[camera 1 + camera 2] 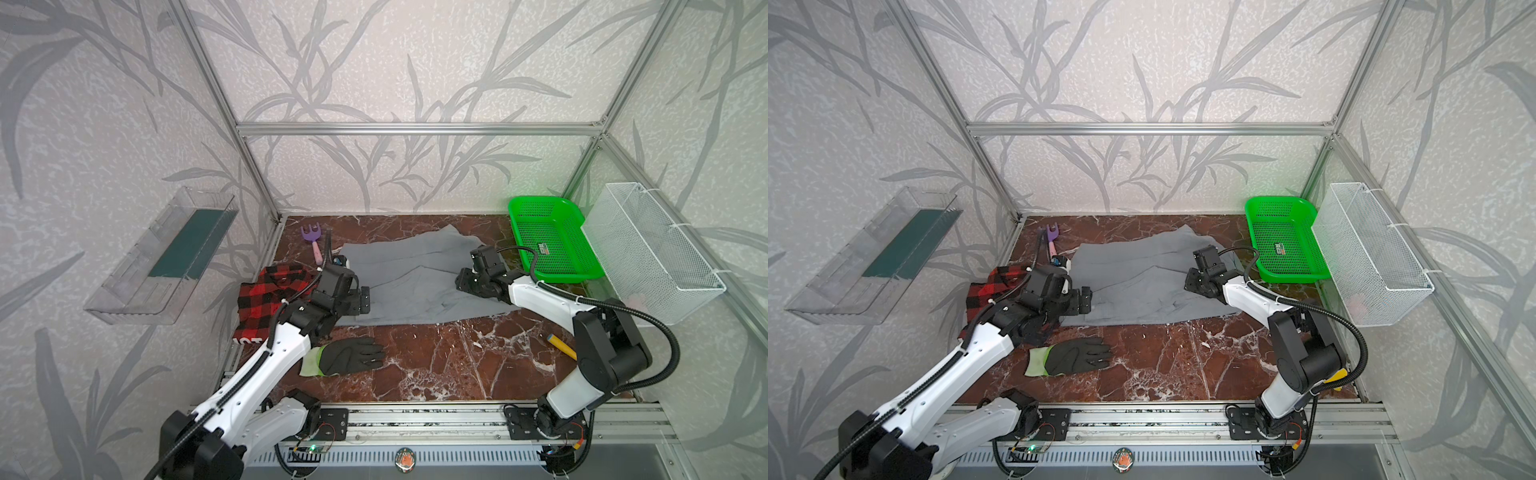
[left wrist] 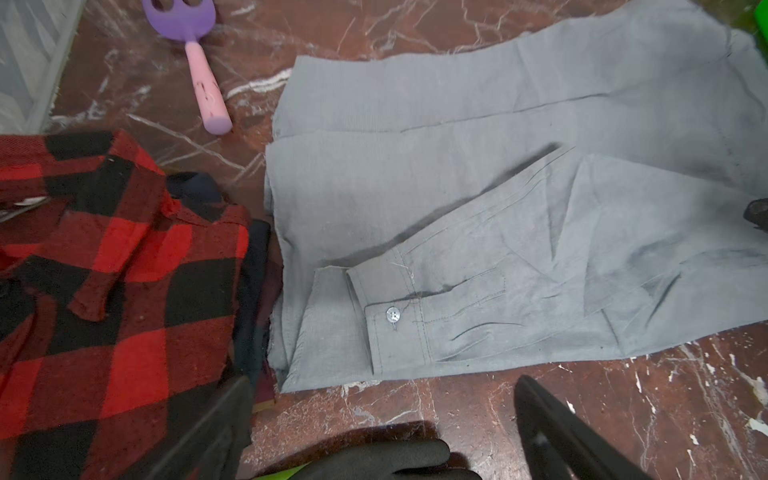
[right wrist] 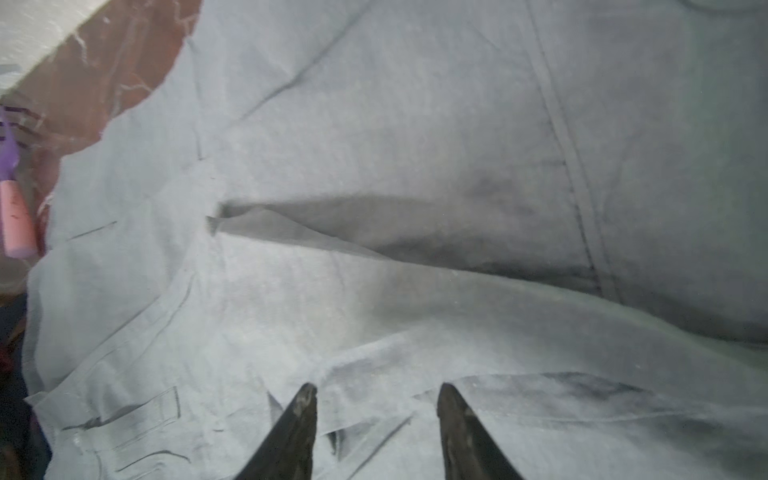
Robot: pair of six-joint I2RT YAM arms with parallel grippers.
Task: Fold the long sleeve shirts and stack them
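The grey long sleeve shirt (image 1: pixel 415 278) (image 1: pixel 1142 286) lies spread flat in the middle of the marble table, with a sleeve folded across it and its buttoned cuff (image 2: pixel 392 314) near the left edge. The red-and-black plaid shirt (image 1: pixel 270 297) (image 1: pixel 982 286) (image 2: pixel 108 270) lies folded at the left, partly hidden by my left arm. My left gripper (image 1: pixel 365 299) (image 1: pixel 1086 300) (image 2: pixel 382 386) hovers open over the grey shirt's front left corner and holds nothing. My right gripper (image 1: pixel 464 283) (image 1: pixel 1192 282) (image 3: pixel 377 390) stands low over the shirt's right part, jaws apart, with cloth below them.
A black glove with a yellow-green cuff (image 1: pixel 345 355) lies in front of the shirts. A purple rake with a pink handle (image 1: pixel 311 243) lies at the back left. A green basket (image 1: pixel 552 245) and a white wire basket (image 1: pixel 652 249) stand at the right. A yellow-handled tool (image 1: pixel 561 345) lies near my right arm.
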